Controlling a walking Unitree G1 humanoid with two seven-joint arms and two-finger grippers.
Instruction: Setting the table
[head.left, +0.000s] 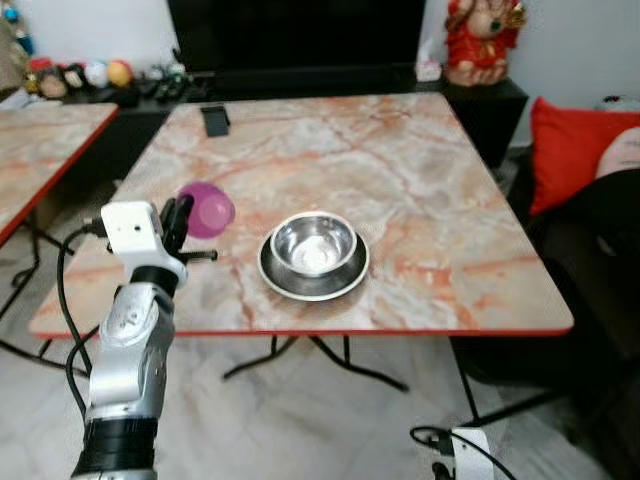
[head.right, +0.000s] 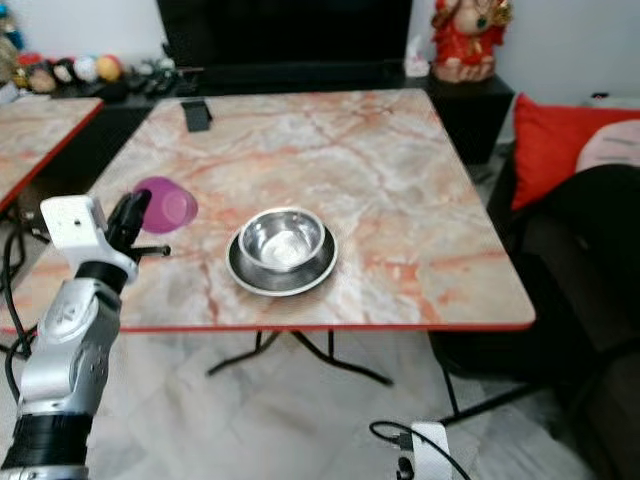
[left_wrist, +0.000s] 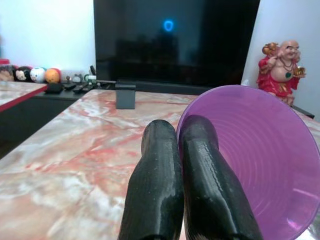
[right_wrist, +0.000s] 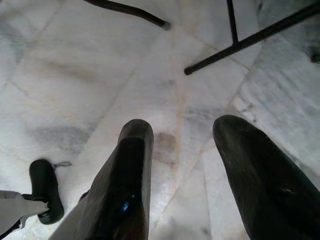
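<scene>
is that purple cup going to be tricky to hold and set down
Probably light: the purple cup looks like thin translucent plastic. The left gripper pinches only its rim, so it may swing or slip. It is tilted sideways, so released like this it would likely roll.

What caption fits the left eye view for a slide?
Left claw holds a purple cup tipped on its side above the marble table, beside a steel bowl on a plate.

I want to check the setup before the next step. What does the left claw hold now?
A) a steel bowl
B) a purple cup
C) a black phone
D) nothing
B: the left claw is shut on the rim of the purple cup, lifted over the table; the bowl sits untouched on its plate.
</scene>
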